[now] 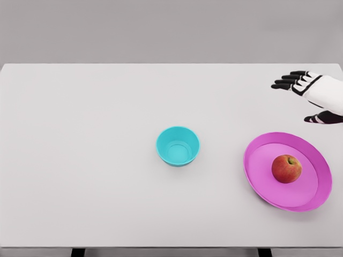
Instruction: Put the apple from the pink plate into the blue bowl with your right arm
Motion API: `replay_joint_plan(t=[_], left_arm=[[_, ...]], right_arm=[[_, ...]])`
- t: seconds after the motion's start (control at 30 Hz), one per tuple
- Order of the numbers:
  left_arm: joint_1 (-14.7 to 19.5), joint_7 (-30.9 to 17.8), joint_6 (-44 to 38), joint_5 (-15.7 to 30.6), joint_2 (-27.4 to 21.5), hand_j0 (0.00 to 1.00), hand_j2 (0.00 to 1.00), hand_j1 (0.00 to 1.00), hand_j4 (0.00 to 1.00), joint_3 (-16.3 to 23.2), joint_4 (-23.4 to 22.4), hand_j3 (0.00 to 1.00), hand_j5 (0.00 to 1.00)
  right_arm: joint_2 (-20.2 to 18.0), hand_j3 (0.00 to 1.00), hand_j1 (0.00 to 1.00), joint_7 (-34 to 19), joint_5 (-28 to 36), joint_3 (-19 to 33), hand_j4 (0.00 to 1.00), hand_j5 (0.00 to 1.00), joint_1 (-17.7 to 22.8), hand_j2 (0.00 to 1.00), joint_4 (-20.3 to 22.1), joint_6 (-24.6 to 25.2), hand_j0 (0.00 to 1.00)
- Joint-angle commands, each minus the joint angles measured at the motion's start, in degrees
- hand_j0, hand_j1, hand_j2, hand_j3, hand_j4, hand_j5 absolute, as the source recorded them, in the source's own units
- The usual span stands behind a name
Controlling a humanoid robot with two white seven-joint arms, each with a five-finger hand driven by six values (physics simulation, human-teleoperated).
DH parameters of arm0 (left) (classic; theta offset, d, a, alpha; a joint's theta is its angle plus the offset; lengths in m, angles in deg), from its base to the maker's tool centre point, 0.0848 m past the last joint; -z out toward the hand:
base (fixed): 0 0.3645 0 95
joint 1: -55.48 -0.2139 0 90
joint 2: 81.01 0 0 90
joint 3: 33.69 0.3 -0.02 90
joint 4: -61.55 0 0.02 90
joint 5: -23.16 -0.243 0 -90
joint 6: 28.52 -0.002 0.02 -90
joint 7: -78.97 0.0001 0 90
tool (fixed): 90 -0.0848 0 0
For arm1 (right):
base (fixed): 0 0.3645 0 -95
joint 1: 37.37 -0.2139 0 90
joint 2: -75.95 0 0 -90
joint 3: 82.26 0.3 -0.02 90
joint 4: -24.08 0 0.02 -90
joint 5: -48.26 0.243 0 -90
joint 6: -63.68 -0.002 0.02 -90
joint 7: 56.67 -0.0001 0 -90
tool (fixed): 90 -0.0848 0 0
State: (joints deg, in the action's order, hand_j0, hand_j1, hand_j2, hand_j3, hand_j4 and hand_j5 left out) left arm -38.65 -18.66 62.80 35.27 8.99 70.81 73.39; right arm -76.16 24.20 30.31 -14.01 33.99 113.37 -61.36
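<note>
A red apple [286,168] sits upright in the middle of the pink plate [261,184] at the right of the white table. The blue bowl [178,145] stands empty near the table's centre, left of the plate. My right hand [298,96] hovers at the far right, beyond the plate and well above the apple in the picture, fingers spread and pointing left, holding nothing. The left arm does not show.
The white table [86,160] spans the whole view, with its far edge near the top and its front edge at the bottom. Nothing else stands on it besides the bowl and plate.
</note>
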Motion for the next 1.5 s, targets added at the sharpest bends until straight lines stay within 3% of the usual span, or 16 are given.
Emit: replay_joint_plan(t=[0.0, 0.1, 0.17, 0.2, 0.23, 0.27, 0.37, 0.5, 0.67, 0.97, 1.47], left_arm=[[0.00, -0.01, 0.00, 0.02, 0.00, 1.00, 1.00, 1.00, 1.00, 0.00, -0.06, 1.00, 1.00], [0.00, -0.01, 0.00, 0.02, 0.00, 1.00, 1.00, 1.00, 1.00, 0.00, 0.03, 1.00, 1.00], [0.00, -0.01, 0.00, 0.02, 0.00, 1.00, 1.00, 1.00, 1.00, 0.00, -0.06, 1.00, 1.00], [0.00, -0.01, 0.00, 0.02, 0.00, 1.00, 1.00, 1.00, 1.00, 0.00, -0.06, 1.00, 1.00], [0.00, -0.01, 0.00, 0.02, 0.00, 1.00, 1.00, 1.00, 1.00, 0.00, -0.06, 1.00, 1.00], [0.00, -0.01, 0.00, 0.02, 0.00, 1.00, 1.00, 1.00, 1.00, 0.00, 0.03, 1.00, 1.00], [0.00, -0.01, 0.00, 0.02, 0.00, 1.00, 1.00, 1.00, 1.00, 0.00, 0.03, 1.00, 1.00], [0.00, -0.01, 0.00, 0.02, 0.00, 1.00, 1.00, 1.00, 1.00, 0.00, 0.03, 1.00, 1.00], [0.00, -0.01, 0.00, 0.02, 0.00, 1.00, 1.00, 1.00, 1.00, 0.00, -0.06, 1.00, 1.00], [0.00, -0.01, 0.00, 0.02, 0.00, 1.00, 1.00, 1.00, 1.00, 0.00, -0.06, 1.00, 1.00], [0.00, -0.01, 0.00, 0.02, 0.00, 1.00, 1.00, 1.00, 1.00, 0.00, 0.03, 1.00, 1.00]], right_arm=[[-0.21, 1.00, 1.00, -0.09, 0.37, -0.40, 1.00, 1.00, 0.00, 1.00, 0.27, 0.05, 1.00], [-2.31, 1.00, 1.00, 0.17, 0.63, -0.31, 1.00, 1.00, 0.44, 1.00, 0.72, 0.05, 1.00], [-4.07, 1.00, 1.00, -0.27, 0.46, -0.14, 1.00, 1.00, 3.08, 1.00, 2.64, 0.05, 1.00], [-5.83, 1.00, 1.00, -3.94, 0.37, 0.13, 1.00, 1.00, 3.16, 1.00, 5.10, 0.05, 1.00], [-5.92, 1.00, 1.00, -13.35, 0.54, 1.71, 1.00, 1.00, 3.16, 1.00, 5.90, 0.05, 1.00], [-5.92, 1.00, 1.00, -19.06, 0.89, 2.85, 1.00, 1.00, 3.16, 1.00, 5.90, 0.05, 1.00], [-6.44, 1.00, 1.00, -25.87, 2.39, 4.61, 1.00, 1.00, 3.34, 1.00, 5.90, 0.05, 1.00], [-6.97, 1.00, 1.00, -25.87, 3.01, 4.44, 1.00, 1.00, 6.50, 1.00, 8.98, 0.05, 1.00], [-6.97, 1.00, 1.00, -25.87, 3.00, 4.35, 1.00, 1.00, 10.37, 1.00, 9.06, 0.05, 1.00], [-1.97, 1.00, 1.00, -25.87, 2.57, 3.91, 1.00, 1.00, 10.46, 1.00, 8.71, 0.05, 1.00], [0.58, 1.00, 1.00, -25.87, 2.13, 1.18, 1.00, 1.00, 9.84, 1.00, 4.76, 0.05, 1.00]])
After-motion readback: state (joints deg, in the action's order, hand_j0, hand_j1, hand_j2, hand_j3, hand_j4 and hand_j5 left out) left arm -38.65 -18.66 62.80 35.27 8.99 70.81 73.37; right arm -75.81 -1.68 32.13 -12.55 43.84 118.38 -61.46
